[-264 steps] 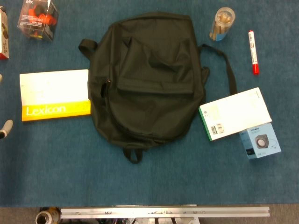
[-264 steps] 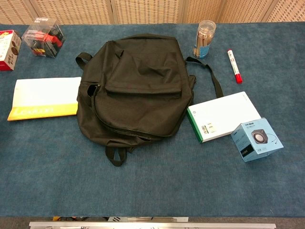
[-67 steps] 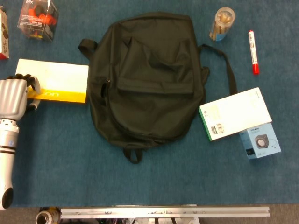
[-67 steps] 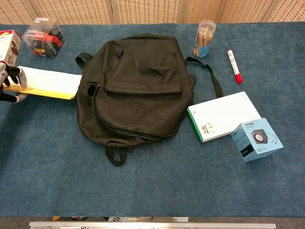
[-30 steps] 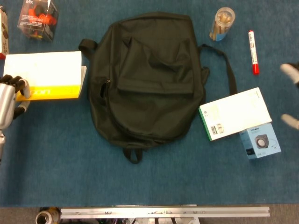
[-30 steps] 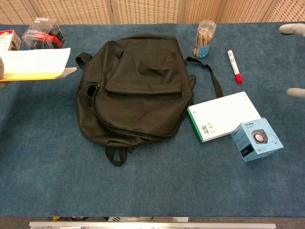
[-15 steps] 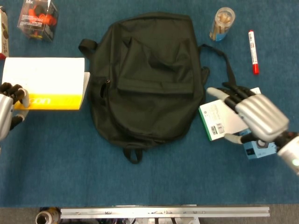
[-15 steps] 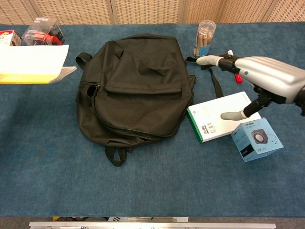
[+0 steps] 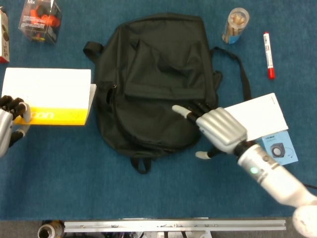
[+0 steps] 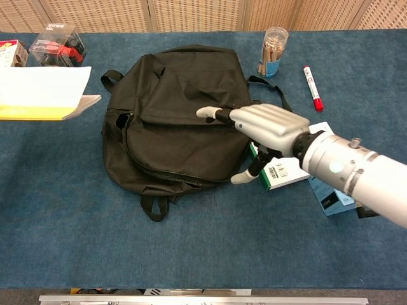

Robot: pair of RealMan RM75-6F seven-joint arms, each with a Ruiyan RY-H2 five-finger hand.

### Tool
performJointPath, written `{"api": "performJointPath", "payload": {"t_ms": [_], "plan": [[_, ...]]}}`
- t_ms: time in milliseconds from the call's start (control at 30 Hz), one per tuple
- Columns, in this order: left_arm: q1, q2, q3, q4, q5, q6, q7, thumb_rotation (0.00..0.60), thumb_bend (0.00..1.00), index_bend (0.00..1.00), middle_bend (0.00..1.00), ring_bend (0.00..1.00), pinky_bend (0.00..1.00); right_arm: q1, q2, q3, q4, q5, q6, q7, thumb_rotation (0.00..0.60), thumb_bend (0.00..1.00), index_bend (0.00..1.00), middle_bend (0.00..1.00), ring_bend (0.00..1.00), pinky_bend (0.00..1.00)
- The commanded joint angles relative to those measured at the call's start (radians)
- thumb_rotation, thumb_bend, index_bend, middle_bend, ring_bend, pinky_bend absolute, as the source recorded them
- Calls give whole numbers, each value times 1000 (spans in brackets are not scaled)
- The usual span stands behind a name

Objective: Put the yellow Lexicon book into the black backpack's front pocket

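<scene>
The left robot hand (image 9: 11, 120) grasps the Lexicon book (image 9: 49, 96); the right robot hand (image 9: 214, 129), fingers spread and holding nothing, is over the black backpack (image 9: 148, 79).

The black backpack (image 9: 157, 79) is matt cloth, the right hand (image 9: 218, 128) smooth silvery metal, the table (image 9: 74, 178) rough blue carpet-like fabric.

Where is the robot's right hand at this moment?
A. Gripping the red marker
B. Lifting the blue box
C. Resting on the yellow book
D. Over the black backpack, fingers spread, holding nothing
D: the right hand hovers over the black backpack with spread fingers and nothing in it.
</scene>
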Motion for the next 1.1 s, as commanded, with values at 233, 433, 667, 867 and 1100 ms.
{"api": "performJointPath", "payload": {"t_ms": [233, 433, 667, 867, 1100], "plan": [[12, 11, 2, -7, 16, 20, -11, 600, 285, 696, 664, 572, 691, 85, -199, 12, 103, 122, 107, -141, 600, 75, 0, 162, 8, 162], [19, 14, 1, -5, 15, 24, -17, 600, 285, 696, 664, 572, 691, 121, -253, 19, 145, 169, 118, -170, 600, 76, 0, 162, 8, 162], [20, 11, -3, -1, 16, 23, -21, 600, 284, 697, 664, 572, 691, 160, -314, 39, 216, 211, 119, -176, 600, 75, 0, 165, 9, 162], [23, 12, -6, -1, 13, 24, -28, 600, 285, 697, 664, 572, 690, 175, -338, 39, 237, 220, 126, -170, 600, 76, 0, 167, 13, 162], [26, 11, -8, 3, 12, 22, -30, 600, 284, 697, 664, 572, 690, 191, -366, 31, 252, 223, 138, -177, 600, 73, 0, 168, 16, 162]]}}
